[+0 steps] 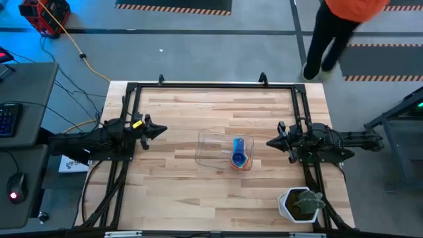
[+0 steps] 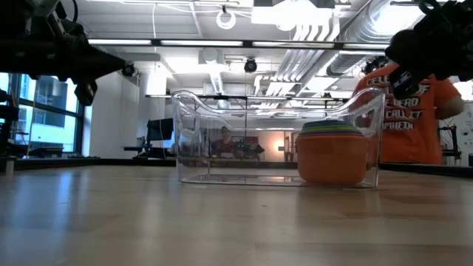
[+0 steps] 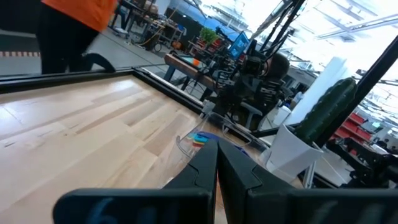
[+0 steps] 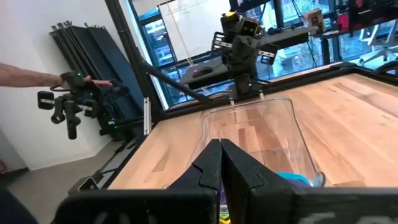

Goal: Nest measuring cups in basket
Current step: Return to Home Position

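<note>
Measuring cups (image 1: 240, 158) are nested in one stack, orange outermost, blue handle on top pointing far. The stack sits inside the basket (image 1: 210, 147), at its right end on the near side. Basket is at table (image 1: 185, 198) centre. Left gripper (image 1: 162, 131) is raised, left of the basket and well apart from it, fingers pressed together. Right gripper (image 1: 269, 141) is raised near the basket's right end, not touching, fingers together too. White pot (image 1: 285, 203) with plant stands at the near right corner. Person in orange (image 1: 344, 13) is beyond the far right corner.
</note>
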Controlling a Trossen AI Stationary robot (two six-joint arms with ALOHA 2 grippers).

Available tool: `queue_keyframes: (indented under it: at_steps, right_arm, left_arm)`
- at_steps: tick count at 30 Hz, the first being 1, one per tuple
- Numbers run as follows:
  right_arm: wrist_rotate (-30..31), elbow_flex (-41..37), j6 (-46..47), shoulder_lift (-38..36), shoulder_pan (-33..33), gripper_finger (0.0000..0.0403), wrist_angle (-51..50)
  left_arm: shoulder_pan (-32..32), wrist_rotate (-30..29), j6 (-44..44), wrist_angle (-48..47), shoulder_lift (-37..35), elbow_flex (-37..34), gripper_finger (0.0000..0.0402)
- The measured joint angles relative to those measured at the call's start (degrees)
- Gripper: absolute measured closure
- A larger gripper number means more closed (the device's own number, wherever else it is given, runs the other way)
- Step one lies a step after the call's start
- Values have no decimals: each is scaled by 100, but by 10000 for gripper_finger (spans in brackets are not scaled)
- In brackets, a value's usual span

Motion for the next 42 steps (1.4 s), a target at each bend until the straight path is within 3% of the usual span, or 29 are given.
queue_keyframes:
  at_steps: [13, 42]
  right_arm:
    - [19, -2, 4, 0, 0, 403, 0]
    - [19, -7, 2, 2, 0, 402, 0]
  left_arm:
    - [-522, 0, 0, 2, -1, 0, 398]
    - [-545, 0, 0, 0, 0, 2, 398]
